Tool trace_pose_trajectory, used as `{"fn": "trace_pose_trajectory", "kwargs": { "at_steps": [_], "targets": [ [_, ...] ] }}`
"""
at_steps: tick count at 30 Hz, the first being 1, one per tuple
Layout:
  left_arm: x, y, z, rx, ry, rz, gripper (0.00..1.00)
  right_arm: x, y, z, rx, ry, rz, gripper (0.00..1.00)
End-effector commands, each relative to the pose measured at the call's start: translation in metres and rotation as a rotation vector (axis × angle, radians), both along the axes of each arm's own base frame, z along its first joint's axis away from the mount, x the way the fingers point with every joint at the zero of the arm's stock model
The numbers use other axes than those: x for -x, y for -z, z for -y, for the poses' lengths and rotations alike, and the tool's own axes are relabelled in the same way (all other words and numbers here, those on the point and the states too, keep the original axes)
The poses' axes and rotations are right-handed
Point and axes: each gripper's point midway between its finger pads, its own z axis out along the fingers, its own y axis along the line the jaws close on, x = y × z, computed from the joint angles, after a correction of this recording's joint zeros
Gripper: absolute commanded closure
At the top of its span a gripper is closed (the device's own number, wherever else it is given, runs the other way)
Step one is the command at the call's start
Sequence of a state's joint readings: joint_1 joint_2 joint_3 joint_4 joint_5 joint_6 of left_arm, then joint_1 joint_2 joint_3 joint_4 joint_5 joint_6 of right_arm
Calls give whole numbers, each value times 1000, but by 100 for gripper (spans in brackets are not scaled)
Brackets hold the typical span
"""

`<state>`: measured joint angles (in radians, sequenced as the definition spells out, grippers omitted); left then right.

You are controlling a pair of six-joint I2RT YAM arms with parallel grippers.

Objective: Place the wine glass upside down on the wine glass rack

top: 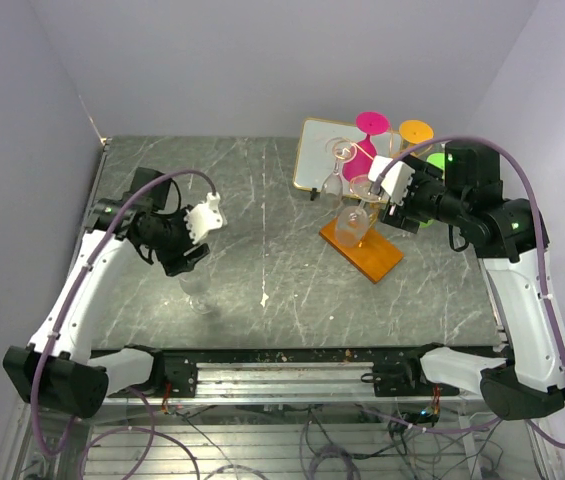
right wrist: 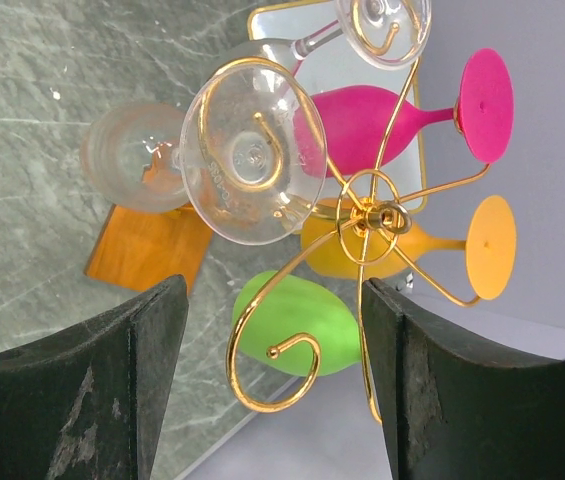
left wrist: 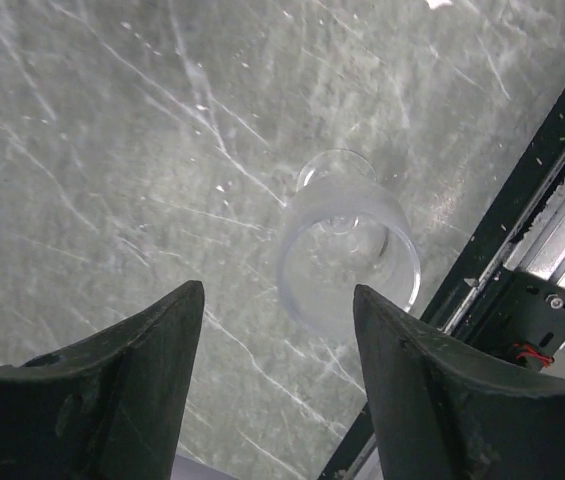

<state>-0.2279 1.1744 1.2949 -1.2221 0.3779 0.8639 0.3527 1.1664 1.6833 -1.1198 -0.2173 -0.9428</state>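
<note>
On the left half of the table (top: 262, 200), close to its near edge, the wine glass (left wrist: 347, 240) stands alone on the grey veined surface, apparently upright, with its mouth towards the wrist camera. The left tool (left wrist: 277, 290) hovers just above it with its jaws spread. The glass shows in the gap past the fingertips, and neither finger touches it. A black rail (left wrist: 522, 200) runs along the table edge just beside the glass.

Well apart, on the right half, the wine glass rack (right wrist: 372, 215) rises from its orange-brown wooden base (top: 372, 258). It is crowded. A pink glass (right wrist: 362, 115), an orange glass (right wrist: 402, 245) and a green glass (right wrist: 292, 325) hang bowl-down on its far side. Clear glasses hang on the near arms, and the closest clear glass (right wrist: 252, 150) turns its round foot to the right wrist camera.

The right tool (right wrist: 272, 283) faces the rack with jaws apart, holding nothing. One curled gold arm end (right wrist: 272, 350) sits in the gap between its fingers in that view. I cannot tell whether any finger touches the wire. A gold-framed panel (top: 312, 155) is just behind the rack.
</note>
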Motion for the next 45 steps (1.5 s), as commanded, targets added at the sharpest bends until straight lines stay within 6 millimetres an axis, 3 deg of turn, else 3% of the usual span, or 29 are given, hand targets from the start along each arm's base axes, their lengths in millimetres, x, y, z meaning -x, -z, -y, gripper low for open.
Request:
{"fn": "trace_pose_trajectory", "kwargs": {
  "at_steps": [1,8,14,21,29,37,41,45],
  "targets": [
    [-7,20,-5,-90,-34,-20,30,3,-12,1,-31,4,29,30],
    [-13,38,2,-106,-34,-46,37,3,-10,4,-24,15,29,30],
    [-11,47,7,-111,-23,-71,51,2,-9,5,-21,21,32,30],
    [-14,45,8,-116,-21,-60,65,1,-9,4,-24,21,32,30],
    [-16,40,5,-134,-19,-58,89,3,-9,7,-21,30,36,30],
    [-25,12,0,-155,-25,15,93,-1,-18,9,-41,52,52,30],
    [-32,-15,1,-139,-23,92,93,0,-24,8,-59,46,52,30],
    [-39,-55,10,-69,-18,203,93,-1,-31,5,-76,39,49,30]
  ]
}}
